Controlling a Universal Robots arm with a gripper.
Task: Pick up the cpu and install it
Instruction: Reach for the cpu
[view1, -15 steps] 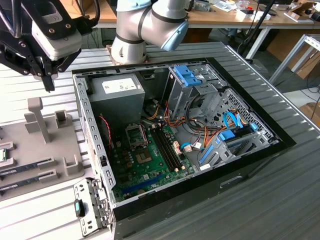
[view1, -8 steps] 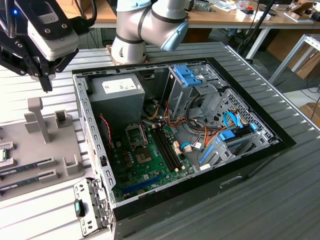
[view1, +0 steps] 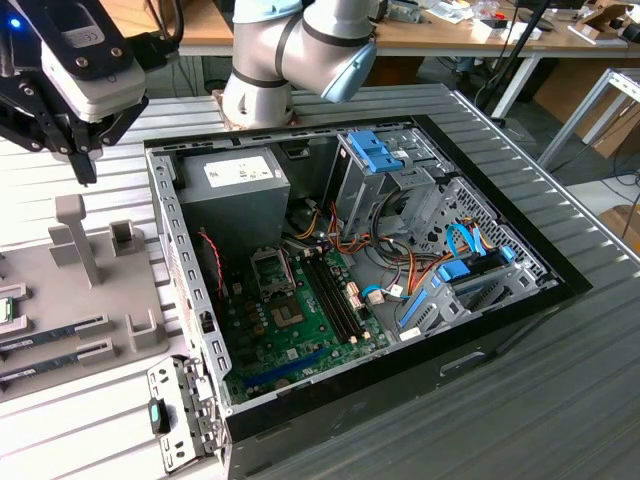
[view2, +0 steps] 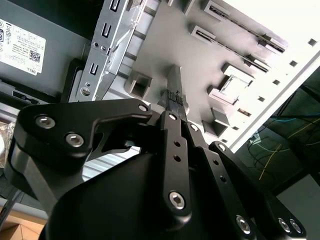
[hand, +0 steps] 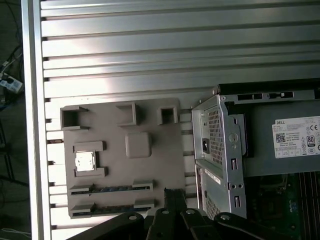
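Black hand (view2: 174, 92) hangs with its fingers pressed together and nothing between them, over the grey tray (hand: 165, 145) on the ribbed surface (hand: 150, 50). On that tray the cpu (hand: 84, 161) lies flat in its square holder, apart from the hand, near two memory sticks (hand: 110, 188) in slots. Just beside the tray stands the open computer case (view1: 165, 230).

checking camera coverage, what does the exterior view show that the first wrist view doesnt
The exterior view adds the arm, the blue drive cage and the blue cables deep in the case. The first wrist view adds a plain look at the cpu, silver top up in its tray holder. Shared: the tray, the case, the power supply and the tool.
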